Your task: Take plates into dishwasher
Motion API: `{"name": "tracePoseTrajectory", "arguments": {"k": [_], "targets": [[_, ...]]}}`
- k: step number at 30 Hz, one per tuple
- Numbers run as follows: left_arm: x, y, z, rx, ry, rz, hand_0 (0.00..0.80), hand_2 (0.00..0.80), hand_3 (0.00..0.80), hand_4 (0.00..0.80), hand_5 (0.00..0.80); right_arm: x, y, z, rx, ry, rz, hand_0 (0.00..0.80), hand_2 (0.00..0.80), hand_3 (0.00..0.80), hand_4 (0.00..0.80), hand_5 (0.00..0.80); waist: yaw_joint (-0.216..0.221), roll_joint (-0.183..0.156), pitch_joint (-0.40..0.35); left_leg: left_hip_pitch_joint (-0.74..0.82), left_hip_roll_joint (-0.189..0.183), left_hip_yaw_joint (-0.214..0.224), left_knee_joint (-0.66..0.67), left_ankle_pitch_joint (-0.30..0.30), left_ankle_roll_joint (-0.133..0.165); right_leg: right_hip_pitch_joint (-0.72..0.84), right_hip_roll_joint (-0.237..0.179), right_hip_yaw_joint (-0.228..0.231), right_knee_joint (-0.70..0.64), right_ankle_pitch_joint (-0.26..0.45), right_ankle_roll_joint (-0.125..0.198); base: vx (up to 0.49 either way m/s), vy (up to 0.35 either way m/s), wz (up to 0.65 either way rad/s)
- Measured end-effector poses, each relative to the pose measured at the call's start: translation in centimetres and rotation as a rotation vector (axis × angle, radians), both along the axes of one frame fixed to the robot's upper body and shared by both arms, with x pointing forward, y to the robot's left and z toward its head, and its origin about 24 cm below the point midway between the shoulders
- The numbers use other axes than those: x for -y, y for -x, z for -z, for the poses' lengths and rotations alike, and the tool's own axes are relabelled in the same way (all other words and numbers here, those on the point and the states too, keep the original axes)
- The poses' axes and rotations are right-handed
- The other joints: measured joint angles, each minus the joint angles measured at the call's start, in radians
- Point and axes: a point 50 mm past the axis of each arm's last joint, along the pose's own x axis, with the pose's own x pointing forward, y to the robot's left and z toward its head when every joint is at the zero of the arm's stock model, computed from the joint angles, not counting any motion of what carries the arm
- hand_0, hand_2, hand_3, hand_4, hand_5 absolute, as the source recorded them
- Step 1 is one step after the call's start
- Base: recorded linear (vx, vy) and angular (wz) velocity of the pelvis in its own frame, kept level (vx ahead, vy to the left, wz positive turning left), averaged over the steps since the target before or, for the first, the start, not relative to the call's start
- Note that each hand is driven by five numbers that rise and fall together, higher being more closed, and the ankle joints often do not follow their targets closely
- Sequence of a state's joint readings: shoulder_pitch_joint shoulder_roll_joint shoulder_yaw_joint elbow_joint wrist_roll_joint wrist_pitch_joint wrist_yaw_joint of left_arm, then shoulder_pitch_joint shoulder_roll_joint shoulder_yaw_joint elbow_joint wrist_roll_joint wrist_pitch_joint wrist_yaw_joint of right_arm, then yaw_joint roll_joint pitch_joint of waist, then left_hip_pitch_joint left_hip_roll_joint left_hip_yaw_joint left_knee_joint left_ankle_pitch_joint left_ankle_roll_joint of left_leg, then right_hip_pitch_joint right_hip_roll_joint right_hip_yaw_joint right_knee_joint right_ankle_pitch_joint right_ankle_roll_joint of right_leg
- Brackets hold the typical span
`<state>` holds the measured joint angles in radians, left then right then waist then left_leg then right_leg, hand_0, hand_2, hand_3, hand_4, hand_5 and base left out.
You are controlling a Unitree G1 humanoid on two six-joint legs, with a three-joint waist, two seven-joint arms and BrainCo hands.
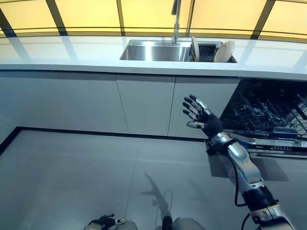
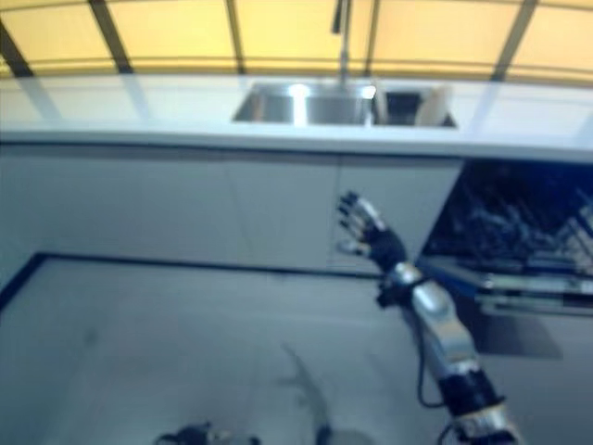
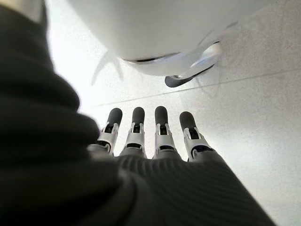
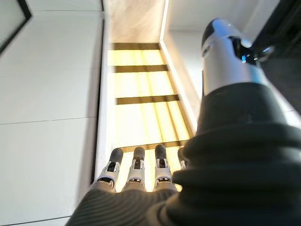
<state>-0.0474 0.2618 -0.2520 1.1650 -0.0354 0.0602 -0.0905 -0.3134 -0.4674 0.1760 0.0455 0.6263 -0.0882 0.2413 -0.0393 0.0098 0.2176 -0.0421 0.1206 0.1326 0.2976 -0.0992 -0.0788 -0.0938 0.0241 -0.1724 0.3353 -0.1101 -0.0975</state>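
Two white plates [image 1: 224, 51] stand on edge in a dark rack in the right half of the steel sink [image 1: 148, 51] on the counter. The dishwasher [image 1: 268, 112] stands open at the right, under the counter, with its dark wire rack showing. My right hand [image 1: 200, 115] is raised in front of the cabinet doors, left of the dishwasher and below the counter, fingers straight and empty. My left hand [image 3: 150, 141] hangs low with straight fingers over the floor and holds nothing; it shows at the bottom edge of the left eye view [image 1: 106, 221].
A white counter [image 1: 72, 57] runs across the view above grey cabinet doors [image 1: 144, 103]. A tall tap [image 1: 176, 19] stands behind the sink. The dishwasher's door [image 1: 268, 143] is folded down at the right. Grey floor [image 1: 72, 177] lies in front.
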Motion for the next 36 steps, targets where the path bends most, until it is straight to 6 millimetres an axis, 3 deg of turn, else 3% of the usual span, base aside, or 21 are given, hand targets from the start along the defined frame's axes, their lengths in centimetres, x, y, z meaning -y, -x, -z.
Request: {"name": "tracePoseTrajectory", "arguments": {"k": [1, 2, 3, 6, 10, 15, 19, 20, 21, 23, 26, 30, 33, 35, 36], "targets": [[0.0, -0.2, -0.1, 0.008, 0.0, 0.002, 0.0, 0.0, 0.0, 0.0, 0.0, -0.1, -0.3, -0.6, 0.018, -0.003, 0.01, 0.0, 0.0, 0.0, 0.0, 0.0, 0.001, 0.007, 0.011, -0.017, 0.017, 0.003, 0.017, 0.0, 0.0, -0.03, 0.003, 0.001, 0.104, -0.034, 0.006, 0.066, -0.082, -0.05], [-0.1, 0.0, 0.0, 0.002, -0.003, 0.001, 0.0, 0.0, 0.0, 0.0, 0.0, -0.1, -0.4, -0.8, 0.024, -0.004, 0.016, 0.0, 0.0, 0.0, 0.0, 0.0, 0.002, 0.007, 0.014, -0.028, 0.019, 0.001, 0.035, -0.003, -0.005, -0.043, -0.004, 0.009, 0.179, -0.065, -0.013, 0.099, -0.09, 0.16], [-0.4, -0.4, -0.2, 0.02, -0.006, -0.005, 0.0, 0.0, 0.0, 0.0, 0.0, 0.1, -0.5, -1.0, 0.031, 0.001, 0.038, 0.0, 0.0, 0.0, 0.0, 0.0, -0.012, -0.024, 0.018, -0.033, -0.012, 0.0, 0.085, -0.009, -0.018, -0.036, -0.015, 0.044, 0.215, -0.173, -0.021, 0.121, -0.096, 0.29], [-0.2, 0.1, 0.0, 0.02, 0.013, -0.024, 0.0, 0.0, 0.0, 0.0, 0.0, 0.4, -0.5, -0.8, 0.026, 0.012, 0.066, 0.0, 0.0, 0.0, 0.0, 0.0, -0.021, -0.01, 0.03, -0.063, -0.033, 0.005, 0.177, -0.014, -0.008, 0.0, 0.009, 0.049, 0.144, -0.134, -0.041, 0.113, -0.054, 0.05], [-0.4, 0.9, 0.2, -0.004, 0.018, -0.042, 0.0, 0.0, 0.0, 0.0, 0.0, 0.6, 0.0, -1.5, 0.066, 0.018, 0.078, 0.0, 0.0, 0.0, 0.0, 0.0, -0.032, -0.009, 0.032, -0.055, -0.068, 0.031, 0.144, -0.021, 0.011, 0.012, 0.042, 0.059, 0.021, -0.062, -0.069, 0.115, -0.018, -0.15], [-0.4, -0.2, -0.1, 0.028, 0.021, -0.043, 0.0, 0.0, 0.0, 0.0, 0.0, 0.6, 0.2, -2.9, 0.13, 0.039, 0.118, 0.0, 0.0, 0.0, 0.0, 0.0, -0.031, -0.008, 0.07, -0.089, -0.085, 0.015, 0.168, -0.032, 0.022, 0.031, 0.071, 0.061, -0.069, -0.01, -0.093, 0.03, -0.003, -0.04], [-0.1, -1.9, -0.6, 0.072, 0.026, -0.04, 0.0, 0.0, 0.0, 0.0, 0.0, 0.1, -0.7, -5.5, 0.231, 0.07, 0.195, 0.0, 0.0, 0.0, 0.0, 0.0, -0.025, -0.015, 0.133, -0.122, -0.161, -0.044, -0.011, -0.021, 0.027, 0.049, 0.072, 0.073, -0.149, 0.044, -0.096, 0.113, 0.012, -0.05], [0.0, -2.2, -0.6, 0.085, 0.035, -0.054, 0.0, 0.0, 0.0, 0.0, 0.0, -0.1, -1.0, -6.7, 0.274, 0.073, 0.219, 0.0, 0.0, 0.0, 0.0, 0.0, -0.019, -0.018, 0.152, -0.127, -0.187, -0.085, -0.106, 0.001, 0.039, 0.076, 0.081, 0.084, -0.191, 0.064, -0.093, 0.205, 0.012, -0.13], [0.0, -2.3, -0.6, 0.087, 0.036, -0.054, 0.0, 0.0, 0.0, 0.0, 0.0, -0.2, -1.1, -7.2, 0.291, 0.072, 0.228, 0.0, 0.0, 0.0, 0.0, 0.0, -0.018, -0.018, 0.159, -0.126, -0.193, -0.1, -0.149, 0.02, 0.04, 0.092, 0.087, 0.088, -0.207, 0.067, -0.092, 0.328, 0.033, -0.19], [-0.1, -1.7, -0.5, 0.072, 0.028, -0.061, 0.0, 0.0, 0.0, 0.0, 0.0, -0.2, -1.3, -8.6, 0.336, 0.069, 0.26, 0.0, 0.0, 0.0, 0.0, 0.0, -0.019, -0.011, 0.173, -0.117, -0.181, -0.149, -0.286, 0.108, 0.024, 0.152, 0.12, 0.1, -0.24, 0.065, -0.093, 0.478, 0.07, -0.21], [-0.2, -1.7, -0.5, 0.072, 0.026, -0.067, 0.0, 0.0, 0.0, 0.0, 0.0, 0.5, -1.2, -9.5, 0.365, 0.104, 0.287, 0.0, 0.0, 0.0, 0.0, 0.0, -0.027, 0.01, 0.202, -0.119, -0.139, -0.165, -0.336, 0.134, 0.007, 0.216, 0.17, 0.108, -0.24, 0.039, -0.108, 0.536, 0.108, -0.11], [-0.6, -2.2, -0.7, 0.086, 0.027, -0.089, 0.0, 0.0, 0.0, 0.0, 0.0, 0.8, -0.8, -11.1, 0.425, 0.135, 0.29, 0.0, 0.0, 0.0, 0.0, 0.0, -0.02, -0.004, 0.215, -0.131, -0.141, -0.158, -0.298, 0.138, 0.022, 0.234, 0.181, 0.148, -0.2, -0.021, -0.102, 0.62, 0.171, -0.26], [-1.4, -2.6, -1.0, 0.087, 0.009, -0.111, 0.0, 0.0, 0.0, 0.0, 0.0, 0.3, -0.2, -13.2, 0.504, 0.107, 0.28, 0.0, 0.0, 0.0, 0.0, 0.0, -0.017, -0.038, 0.223, -0.174, -0.157, -0.056, -0.186, 0.148, 0.046, 0.233, 0.154, 0.181, -0.174, -0.075, -0.081, 0.785, 0.233, -0.24], [-1.4, -2.4, -0.9, 0.083, 0.01, -0.116, 0.0, 0.0, 0.0, 0.0, 0.0, 0.0, 0.1, -13.7, 0.532, 0.098, 0.265, 0.0, 0.0, 0.0, 0.0, 0.0, 0.007, -0.067, 0.21, -0.162, -0.213, -0.05, -0.211, 0.15, 0.105, 0.238, 0.122, 0.22, -0.18, -0.108, -0.035, 0.753, 0.294, -0.45], [-1.2, -2.2, -0.8, 0.075, 0.016, -0.123, 0.0, 0.0, 0.0, 0.0, 0.0, 0.0, 0.1, -13.9, 0.533, 0.1, 0.265, 0.0, 0.0, 0.0, 0.0, 0.0, 0.021, -0.076, 0.2, -0.124, -0.246, -0.048, -0.261, 0.151, 0.139, 0.213, 0.103, 0.184, -0.117, -0.135, 0.015, 0.606, 0.262, -0.64]]}}
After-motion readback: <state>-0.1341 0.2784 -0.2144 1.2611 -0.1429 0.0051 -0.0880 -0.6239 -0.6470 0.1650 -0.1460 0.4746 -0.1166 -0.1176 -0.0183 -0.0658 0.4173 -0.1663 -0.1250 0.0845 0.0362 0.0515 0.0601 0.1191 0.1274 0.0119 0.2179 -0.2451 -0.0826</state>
